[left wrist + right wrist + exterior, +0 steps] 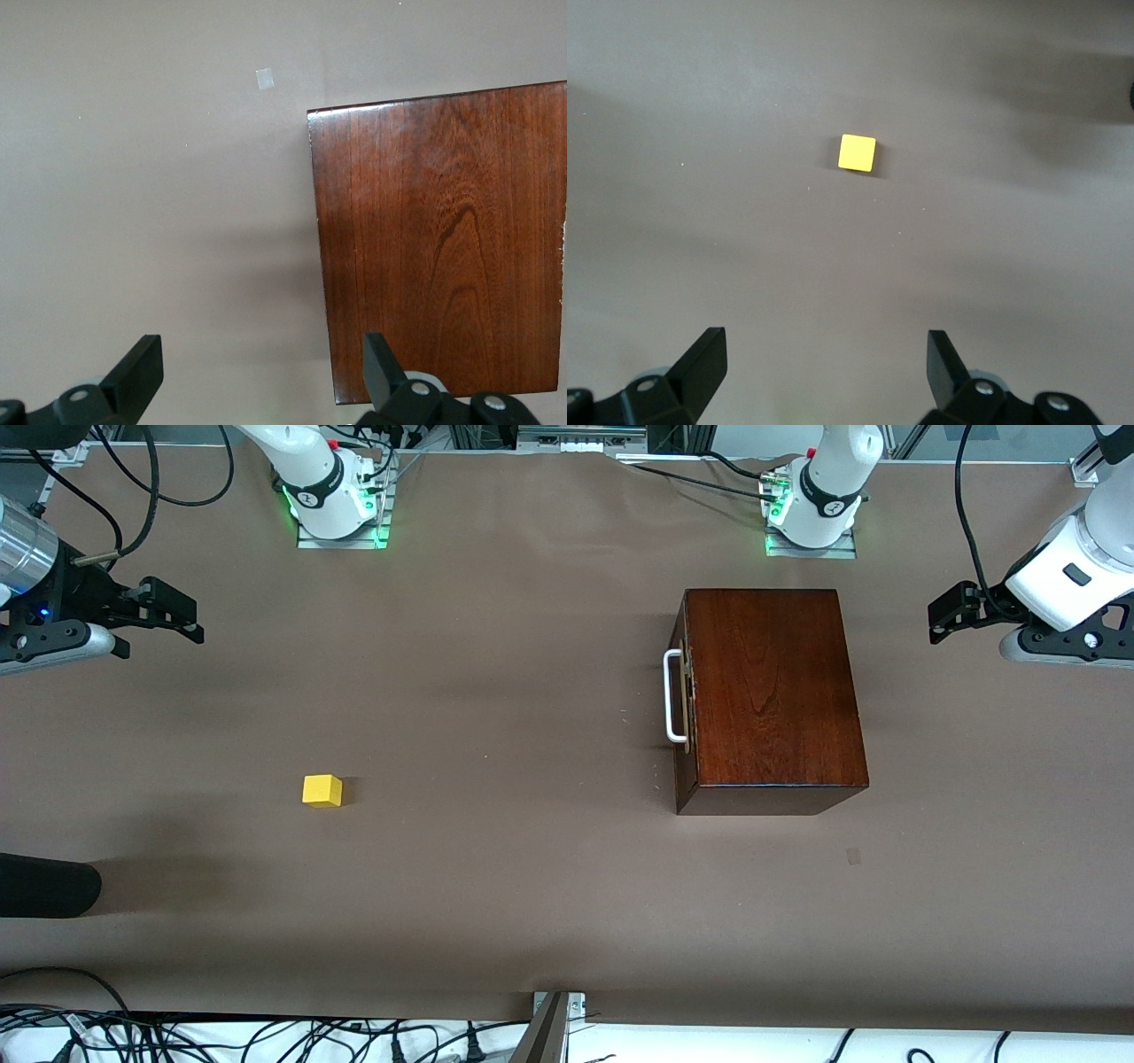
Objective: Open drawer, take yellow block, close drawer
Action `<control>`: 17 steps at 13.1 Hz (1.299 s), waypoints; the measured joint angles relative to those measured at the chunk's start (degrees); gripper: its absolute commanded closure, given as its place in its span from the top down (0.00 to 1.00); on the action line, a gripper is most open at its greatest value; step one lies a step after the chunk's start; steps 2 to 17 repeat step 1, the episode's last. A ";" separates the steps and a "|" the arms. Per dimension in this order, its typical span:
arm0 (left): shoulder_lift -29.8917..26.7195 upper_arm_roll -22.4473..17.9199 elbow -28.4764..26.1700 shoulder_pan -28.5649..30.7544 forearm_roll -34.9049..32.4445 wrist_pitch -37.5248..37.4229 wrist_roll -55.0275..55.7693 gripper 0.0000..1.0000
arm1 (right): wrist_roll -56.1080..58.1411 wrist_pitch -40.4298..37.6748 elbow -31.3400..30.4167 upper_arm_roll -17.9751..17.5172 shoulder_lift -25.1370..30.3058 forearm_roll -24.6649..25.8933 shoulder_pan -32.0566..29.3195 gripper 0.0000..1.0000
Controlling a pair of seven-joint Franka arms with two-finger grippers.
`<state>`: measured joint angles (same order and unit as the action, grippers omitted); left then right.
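Observation:
The glossy mahogany box [766,686] stands on the table toward the left arm's end. Its drawer is shut, the white bar handle [675,695] facing the right arm's end. The yellow block [322,790] lies on the bare table toward the right arm's end, nearer to the front camera than the box. My right gripper [190,622] hovers open and empty over the table edge; the right wrist view shows the block [857,152] well ahead of its open jaws [826,341]. My left gripper [941,622] hangs open beside the box, whose top [443,239] fills part of the left wrist view past its jaws [260,350].
Brown paper covers the table. A dark rounded object [44,886] juts in at the right arm's end, nearer the front camera than the block. A small tape patch [853,856] lies near the box. Cables run along the edge nearest the camera.

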<state>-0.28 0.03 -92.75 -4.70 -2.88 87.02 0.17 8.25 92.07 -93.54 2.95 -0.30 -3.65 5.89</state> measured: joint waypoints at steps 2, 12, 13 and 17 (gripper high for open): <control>0.00 0.00 0.00 0.00 0.00 0.01 0.03 1.00 | 0.00 0.00 0.00 0.00 0.00 0.00 0.00 1.00; 0.00 0.00 0.00 0.00 0.00 0.01 0.03 1.00 | 0.00 0.00 0.00 0.00 0.00 0.00 0.00 1.00; 0.00 0.00 0.00 0.00 0.00 0.01 0.03 1.00 | 0.00 0.00 0.00 0.00 0.00 0.00 0.00 1.00; 0.00 0.00 0.00 0.00 0.00 0.01 0.03 1.00 | 0.00 0.00 0.00 0.00 0.00 0.00 0.00 1.00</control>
